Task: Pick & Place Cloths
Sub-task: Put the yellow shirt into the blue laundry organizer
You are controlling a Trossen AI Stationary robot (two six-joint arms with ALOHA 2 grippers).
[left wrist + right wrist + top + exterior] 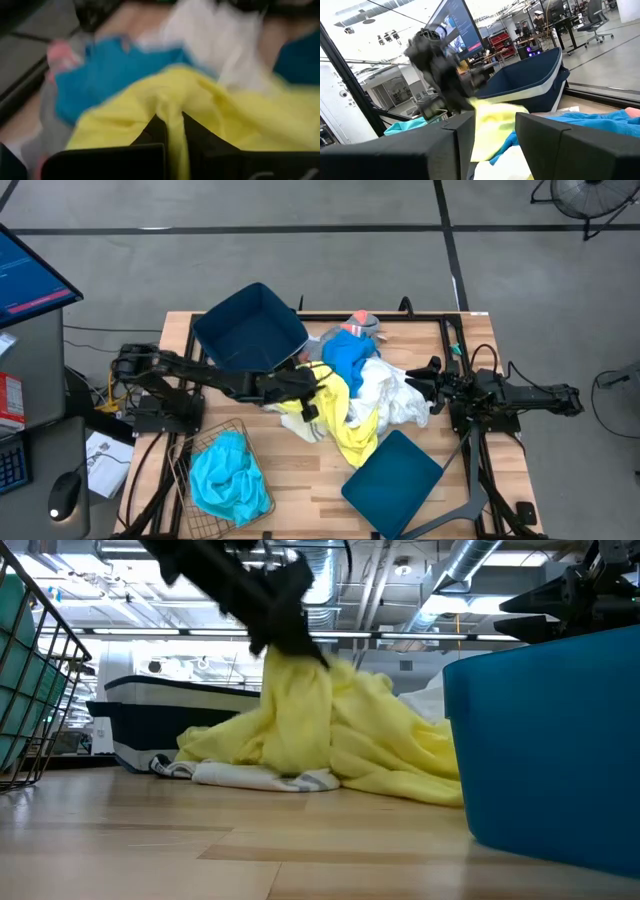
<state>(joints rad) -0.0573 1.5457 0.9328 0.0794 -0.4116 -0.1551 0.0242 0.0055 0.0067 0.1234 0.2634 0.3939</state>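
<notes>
The yellow cloth lies in the middle pile, beside a blue cloth and a white one. An orange-banded grey sock lies at the pile's far edge. My left gripper reaches in from the table's left and is shut on the yellow cloth. My right gripper waits open at the pile's right side, over the white cloth, touching nothing; its fingers stand partly apart. A turquoise garment fills the wire basket. My left gripper pinches a bunched fold of the yellow cloth between its two fingers, slanting down from the table's left. The pinched part is raised into a peak. The rest hangs slack, and its lower folds rest on the table and pile.
One dark blue bin sits tilted at the far left of the pile; another stands near the front edge, large in the low view. A white-and-grey piece lies under the yellow cloth. Bare wood shows between basket and near bin.
</notes>
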